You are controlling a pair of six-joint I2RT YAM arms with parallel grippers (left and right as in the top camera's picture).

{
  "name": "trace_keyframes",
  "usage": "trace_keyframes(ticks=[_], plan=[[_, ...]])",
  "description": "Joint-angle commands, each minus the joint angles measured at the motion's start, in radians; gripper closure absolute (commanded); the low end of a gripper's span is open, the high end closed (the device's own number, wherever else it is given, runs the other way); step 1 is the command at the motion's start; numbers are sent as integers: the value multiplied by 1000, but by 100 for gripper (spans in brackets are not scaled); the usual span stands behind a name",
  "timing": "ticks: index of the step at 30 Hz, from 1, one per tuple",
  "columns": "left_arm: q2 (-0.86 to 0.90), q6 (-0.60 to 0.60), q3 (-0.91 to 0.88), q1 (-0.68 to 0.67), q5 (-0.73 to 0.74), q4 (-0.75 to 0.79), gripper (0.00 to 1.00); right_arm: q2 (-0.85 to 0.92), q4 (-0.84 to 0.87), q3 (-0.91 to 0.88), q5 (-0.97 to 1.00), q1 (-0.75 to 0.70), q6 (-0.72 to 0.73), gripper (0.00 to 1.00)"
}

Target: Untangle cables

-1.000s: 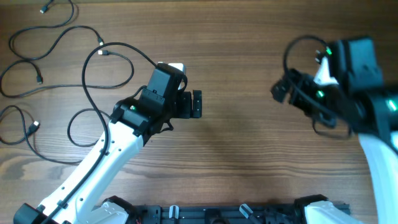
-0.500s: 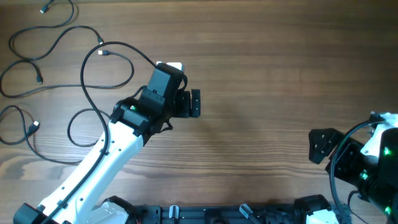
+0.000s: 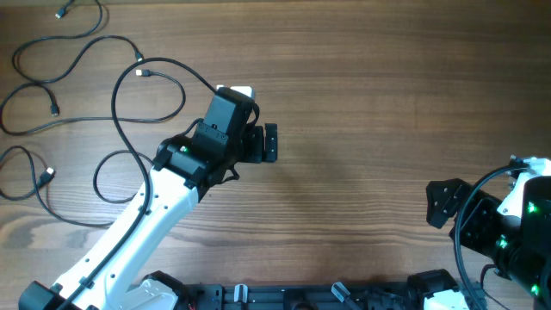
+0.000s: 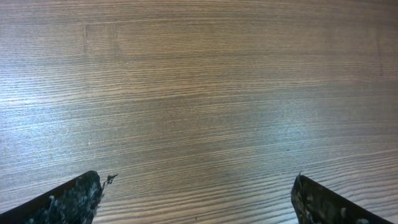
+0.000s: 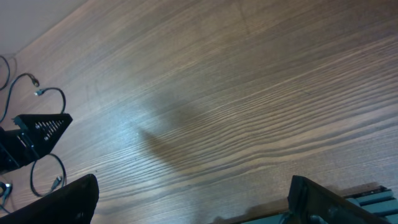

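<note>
The cables (image 3: 115,96) lie as loose wavy black strands across the left part of the wooden table, with small silvery plugs (image 3: 145,74) at their ends. My left gripper (image 3: 270,144) is open and empty over bare wood, to the right of the strands. In the left wrist view the left gripper (image 4: 199,199) has its jaws wide apart with only table between them. My right gripper (image 3: 441,203) is open and empty at the front right, far from the cables. The right wrist view shows the right gripper (image 5: 193,199) wide open and cable loops (image 5: 55,92) at its far left.
The left arm's white link (image 3: 146,215) runs from the front edge up over the table's left half, close to one strand. The right arm's own thicker black cable (image 3: 469,198) loops at the front right. The left gripper (image 5: 40,127) shows in the right wrist view.
The right arm has swung from the back right down to the front right corner, then nearly stopped. The left arm and the cables have not moved.
</note>
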Motion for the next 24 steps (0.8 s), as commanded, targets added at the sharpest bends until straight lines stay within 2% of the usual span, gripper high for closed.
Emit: trace_keyframes(ticks=[1, 5, 7, 12, 16, 20, 24], plan=[[-19, 12, 14, -3, -13, 0, 0, 2, 2, -4, 20, 4, -11, 0], [-19, 12, 14, -3, -13, 0, 0, -7, 64, -33, 69, -8, -19, 0], [-19, 12, 14, -3, -13, 0, 0, -41, 134, -93, 62, -37, -84, 0], [-19, 12, 14, -3, -13, 0, 0, -189, 393, -343, -29, -93, -301, 0], [-19, 12, 14, -3, -13, 0, 0, -324, 612, -573, -44, -109, -369, 0], [-19, 12, 14, -3, -13, 0, 0, -451, 823, -787, -201, -176, -492, 0], [-19, 12, 14, -3, -13, 0, 0, -536, 1032, -982, -265, -214, -490, 0]])
